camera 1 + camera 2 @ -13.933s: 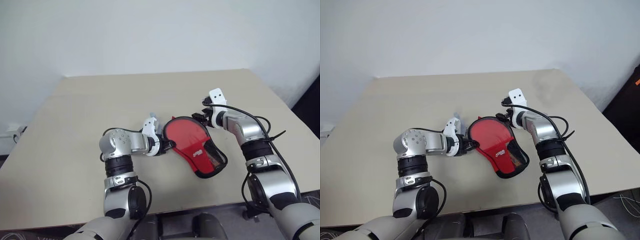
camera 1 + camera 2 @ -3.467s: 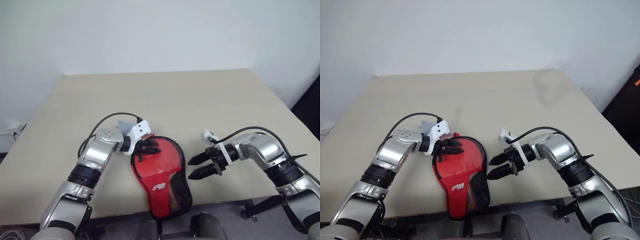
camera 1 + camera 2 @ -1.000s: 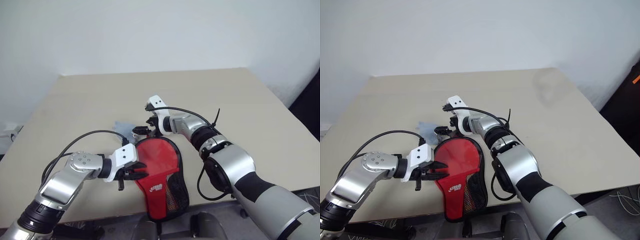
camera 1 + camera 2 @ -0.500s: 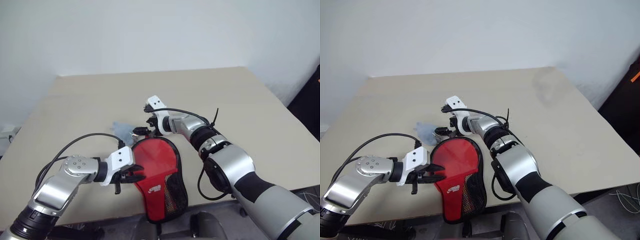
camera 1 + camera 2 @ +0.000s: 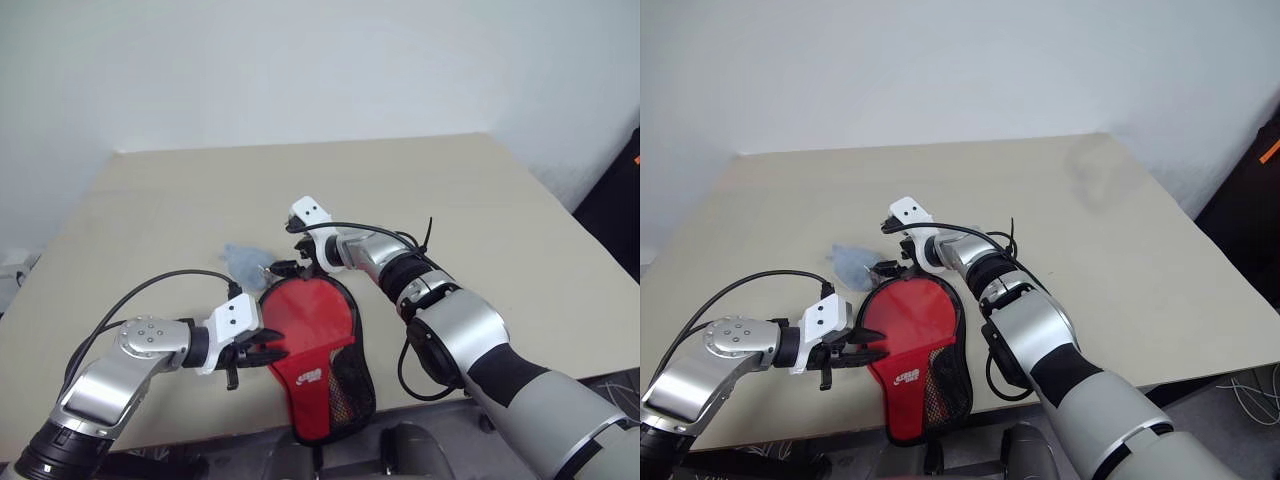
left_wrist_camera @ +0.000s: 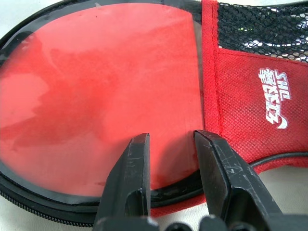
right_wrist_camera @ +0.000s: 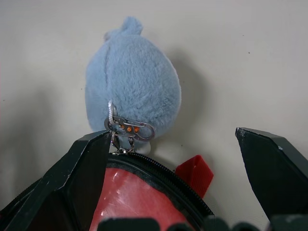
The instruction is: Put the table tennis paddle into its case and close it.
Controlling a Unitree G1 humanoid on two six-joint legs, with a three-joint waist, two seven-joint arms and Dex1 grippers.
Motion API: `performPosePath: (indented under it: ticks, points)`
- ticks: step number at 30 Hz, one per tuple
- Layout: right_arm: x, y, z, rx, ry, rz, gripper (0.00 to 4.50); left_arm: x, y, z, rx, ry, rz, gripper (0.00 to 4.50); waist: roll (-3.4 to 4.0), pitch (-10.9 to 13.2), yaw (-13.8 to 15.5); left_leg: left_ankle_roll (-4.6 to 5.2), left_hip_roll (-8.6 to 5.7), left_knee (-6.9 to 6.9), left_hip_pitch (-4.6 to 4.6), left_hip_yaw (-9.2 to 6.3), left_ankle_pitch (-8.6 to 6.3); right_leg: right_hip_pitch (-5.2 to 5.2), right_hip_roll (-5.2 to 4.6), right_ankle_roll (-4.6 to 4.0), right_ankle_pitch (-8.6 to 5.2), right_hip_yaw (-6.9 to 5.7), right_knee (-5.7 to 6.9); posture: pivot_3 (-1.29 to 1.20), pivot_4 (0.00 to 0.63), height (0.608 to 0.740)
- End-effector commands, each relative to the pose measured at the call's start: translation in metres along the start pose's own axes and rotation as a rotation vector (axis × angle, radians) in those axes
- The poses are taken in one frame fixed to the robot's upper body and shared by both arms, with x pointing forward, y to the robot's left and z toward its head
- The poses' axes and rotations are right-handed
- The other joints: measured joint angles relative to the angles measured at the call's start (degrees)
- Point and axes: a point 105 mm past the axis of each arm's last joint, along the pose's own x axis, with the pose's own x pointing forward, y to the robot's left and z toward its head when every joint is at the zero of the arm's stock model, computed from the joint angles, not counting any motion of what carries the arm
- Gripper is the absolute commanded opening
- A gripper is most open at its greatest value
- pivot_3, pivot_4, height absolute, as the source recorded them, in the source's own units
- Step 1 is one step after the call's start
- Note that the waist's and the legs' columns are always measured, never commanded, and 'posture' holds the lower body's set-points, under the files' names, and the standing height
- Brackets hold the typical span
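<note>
The case [image 5: 325, 345] lies flat near the table's front edge, clear side up. The table tennis paddle's red face [image 6: 96, 96] shows through the plastic, and its handle is hidden under the red mesh panel [image 5: 345, 380]. A pale blue fuzzy ball [image 7: 132, 98] hangs on a metal clip [image 7: 129, 127] at the case's far rim. My left gripper [image 5: 268, 348] lies over the case's left rim, its fingers a little apart with nothing between them. My right gripper [image 7: 172, 134] stands wide open at the far rim, straddling the zip edging, with the clip beside one finger.
The beige table [image 5: 450, 200] stretches wide behind and to the right of the case. The case's mesh end reaches the front edge. A small red tab [image 7: 194, 174] sticks out at the far rim. A white wall stands behind the table.
Since 3.5 s ago my right arm has swung from the case's right side to its far rim, and my left gripper has shifted towards the table's front, still at the left edge. Over the last second both have stayed put.
</note>
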Motion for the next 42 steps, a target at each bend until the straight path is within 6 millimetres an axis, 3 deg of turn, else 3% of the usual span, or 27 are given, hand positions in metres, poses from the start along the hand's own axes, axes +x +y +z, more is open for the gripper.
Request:
performPosePath:
  ticks: [1, 5, 9, 15, 22, 25, 31, 38, 42]
  points:
    - [0.044, 0.101, 0.029, -0.016, -0.098, 0.267, 4.47, -0.004, 0.012, 0.01, 0.001, -0.041, 0.045, 1.42, -0.01, -0.01, 0.0, 0.0, 0.0, 0.0, 0.0, 0.0, 0.0, 0.0, 0.0, 0.0, 0.0, 0.0, 0.0, 0.0, 0.0, 0.688]
    - [0.027, 0.08, 0.045, 0.019, -0.151, 0.271, 4.47, -0.005, 0.019, 0.014, 0.001, -0.057, 0.055, 1.42, -0.03, -0.01, -0.33, 0.0, 0.0, 0.01, -0.05, 0.03, 0.01, 0.01, 0.0, 0.01, 0.01, 0.02, 0.01, 0.0, 0.0, 0.688]
    - [-0.003, 0.049, 0.058, 0.004, -0.167, 0.269, 4.47, -0.008, 0.031, 0.022, -0.029, -0.094, 0.077, 1.42, -0.04, -0.01, -0.41, 0.0, 0.01, 0.01, -0.07, 0.02, 0.01, 0.0, 0.01, 0.1, 0.07, 0.02, 0.01, 0.0, 0.0, 0.688]
    - [-0.051, 0.002, 0.041, 0.009, -0.137, 0.202, 4.47, -0.027, 0.055, 0.018, -0.03, -0.05, 0.135, 1.42, -0.12, -0.05, -0.17, 0.01, -0.01, 0.05, -0.07, -0.03, 0.01, 0.03, 0.02, 0.11, 0.08, 0.0, 0.01, 0.0, 0.0, 0.688]
    - [-0.091, -0.021, 0.021, 0.038, -0.145, 0.101, 4.47, -0.047, 0.074, 0.019, -0.116, -0.036, 0.13, 1.42, -0.13, -0.04, 0.37, 0.02, -0.02, 0.15, -0.09, 0.14, 0.02, -0.01, -0.07, -0.01, 0.04, 0.04, 0.03, 0.0, 0.0, 0.688]
    - [-0.097, -0.027, 0.014, 0.064, -0.15, 0.049, 4.47, -0.047, 0.076, 0.023, -0.203, -0.054, 0.092, 1.42, -0.13, -0.04, -0.05, -0.04, 0.16, 0.14, -0.07, 0.18, 0.04, -0.06, 0.08, -0.02, 0.18, 0.01, 0.07, 0.0, 0.0, 0.688]
    - [-0.097, -0.031, 0.013, 0.086, -0.171, 0.005, 4.5, -0.042, 0.076, 0.021, -0.278, -0.055, 0.057, 0.05, -0.13, -0.04, -0.47, -0.09, 0.27, 0.14, -0.06, 0.21, 0.09, -0.05, 0.27, -0.03, 0.21, 0.09, 0.05, 0.0, 0.0, 0.688]
    - [-0.095, -0.031, 0.004, 0.107, -0.177, -0.019, 4.5, -0.044, 0.082, 0.012, -0.444, -0.033, 0.084, 0.05, -0.15, -0.04, -0.43, -0.21, 0.42, 0.15, -0.06, 0.15, 0.16, -0.04, 0.49, -0.13, 0.25, 0.16, 0.03, 0.0, 0.0, 0.688]
    - [-0.092, -0.031, 0.0, 0.117, -0.176, -0.03, 4.5, -0.043, 0.084, 0.016, -0.438, -0.106, 0.112, 0.05, -0.15, -0.04, -0.4, -0.25, 0.48, 0.16, -0.06, 0.12, 0.19, -0.05, 0.56, -0.2, 0.3, 0.16, 0.03, 0.0, 0.0, 0.688]
